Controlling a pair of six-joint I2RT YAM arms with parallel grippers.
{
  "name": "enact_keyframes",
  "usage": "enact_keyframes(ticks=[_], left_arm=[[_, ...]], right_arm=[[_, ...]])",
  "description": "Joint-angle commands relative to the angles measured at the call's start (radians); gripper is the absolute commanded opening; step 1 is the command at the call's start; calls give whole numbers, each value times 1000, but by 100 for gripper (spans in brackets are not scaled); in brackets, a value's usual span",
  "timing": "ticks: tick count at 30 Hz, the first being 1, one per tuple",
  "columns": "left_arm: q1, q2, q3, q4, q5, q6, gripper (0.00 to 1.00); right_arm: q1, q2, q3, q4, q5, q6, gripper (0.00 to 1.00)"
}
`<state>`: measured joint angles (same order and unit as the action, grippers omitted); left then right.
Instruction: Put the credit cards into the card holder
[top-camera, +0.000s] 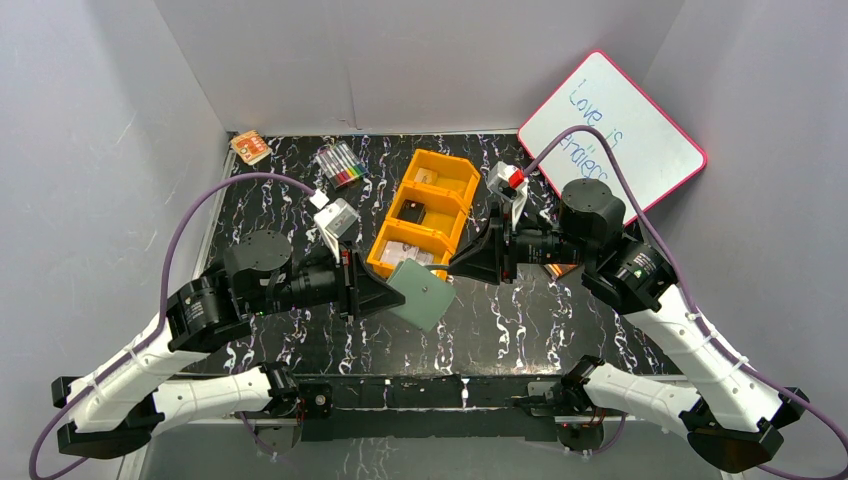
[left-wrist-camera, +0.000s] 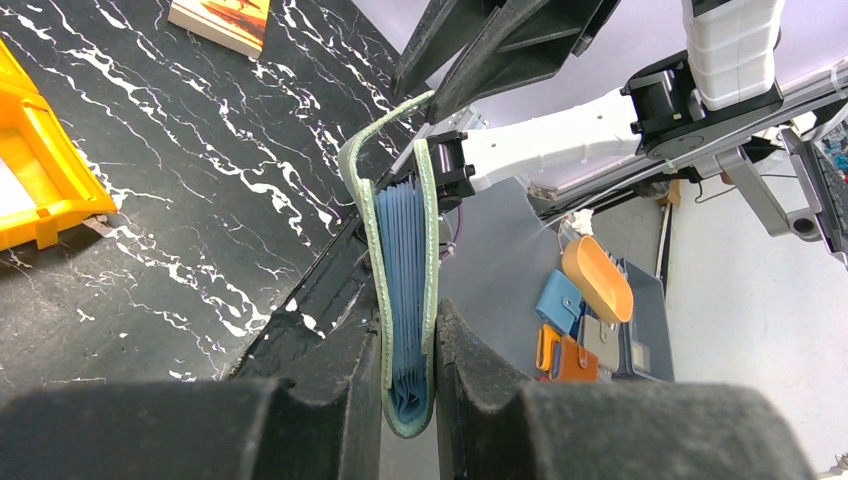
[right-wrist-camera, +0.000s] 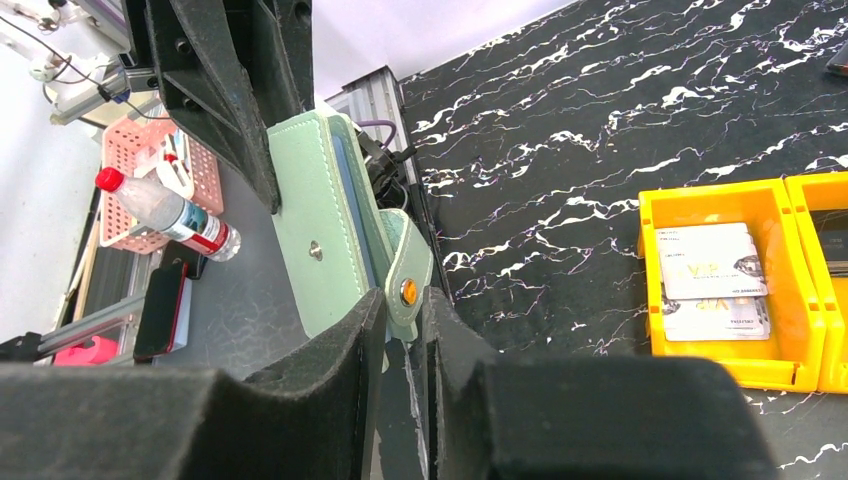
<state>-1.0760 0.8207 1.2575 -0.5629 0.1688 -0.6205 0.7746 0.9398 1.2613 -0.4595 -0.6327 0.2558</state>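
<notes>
The sage-green card holder hangs above the table near the tray's front end. My left gripper is shut on its folded spine edge. The left wrist view shows the card holder edge-on with blue pockets inside, pinched at my left gripper. My right gripper comes in from the right. In the right wrist view the holder's strap with its orange snap button sits in the narrow gap of my right gripper, both pads closing on it. Pale credit cards lie in the tray's nearest compartment.
The orange three-compartment tray stands at mid-table, a small black item in its middle bay. A pack of markers and a small orange box lie at the back left. A pink-framed whiteboard leans at the back right.
</notes>
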Motion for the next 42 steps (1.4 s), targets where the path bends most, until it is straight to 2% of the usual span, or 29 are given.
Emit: enact_keyframes(ticks=[1, 7, 10, 14, 17, 23, 42], left_arm=[[-1, -17, 8, 23, 9, 8, 0], [-1, -14, 8, 21, 8, 9, 0], [-1, 11, 30, -4, -15, 11, 0], [-1, 113, 124, -132, -87, 41, 0], [-1, 155, 143, -176, -107, 50, 0], [0, 167, 109, -176, -107, 18, 0], [-1, 205, 129, -182, -117, -81, 0]], right_arm=[[0, -18, 10, 64, -18, -1, 25], [1, -17, 15, 75, -45, 7, 0], [0, 27, 111, -6, -52, -18, 0], [2, 160, 363, -335, 15, -178, 0], [26, 164, 373, -382, 81, -213, 0], [28, 130, 282, -380, 88, -233, 0], [30, 94, 119, -201, 22, -167, 0]])
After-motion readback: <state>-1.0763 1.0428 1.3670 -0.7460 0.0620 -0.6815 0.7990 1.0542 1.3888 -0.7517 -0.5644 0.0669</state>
